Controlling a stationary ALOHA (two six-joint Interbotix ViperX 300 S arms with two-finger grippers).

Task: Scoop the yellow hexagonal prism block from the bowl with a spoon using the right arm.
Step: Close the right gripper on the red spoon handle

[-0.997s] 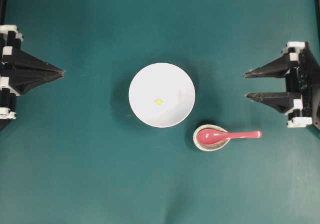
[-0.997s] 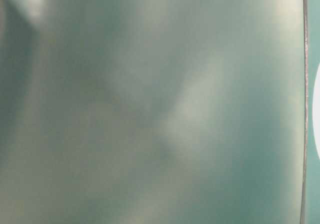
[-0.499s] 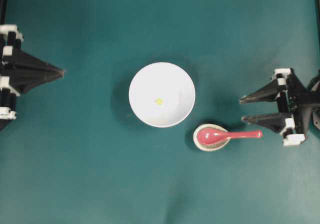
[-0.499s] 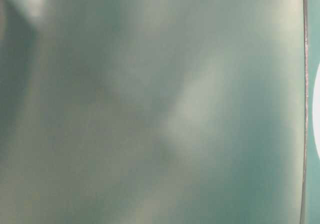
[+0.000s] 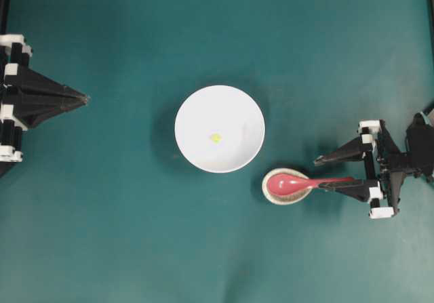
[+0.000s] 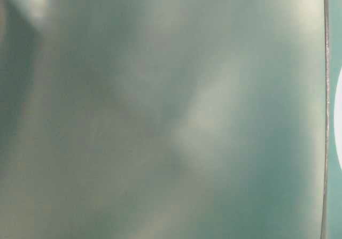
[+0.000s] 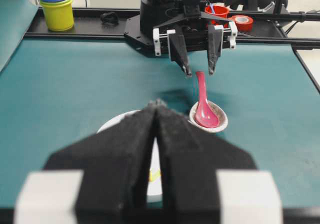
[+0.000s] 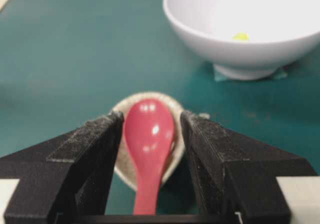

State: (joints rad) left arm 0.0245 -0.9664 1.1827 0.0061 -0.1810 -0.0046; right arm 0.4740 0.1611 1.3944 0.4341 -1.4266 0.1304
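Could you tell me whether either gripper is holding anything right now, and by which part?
Nothing is held. The right gripper stands open astride the spoon handle; the left gripper is shut on nothing.

Pink spoon (image 7: 204,106) in speckled dish (image 7: 220,122), below spread jaws.

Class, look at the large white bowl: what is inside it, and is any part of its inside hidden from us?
Inside the bowl lies only the yellow hexagonal prism block, near the middle. The overhead view shows the whole interior uncovered. The underside, against the table, cannot be seen.
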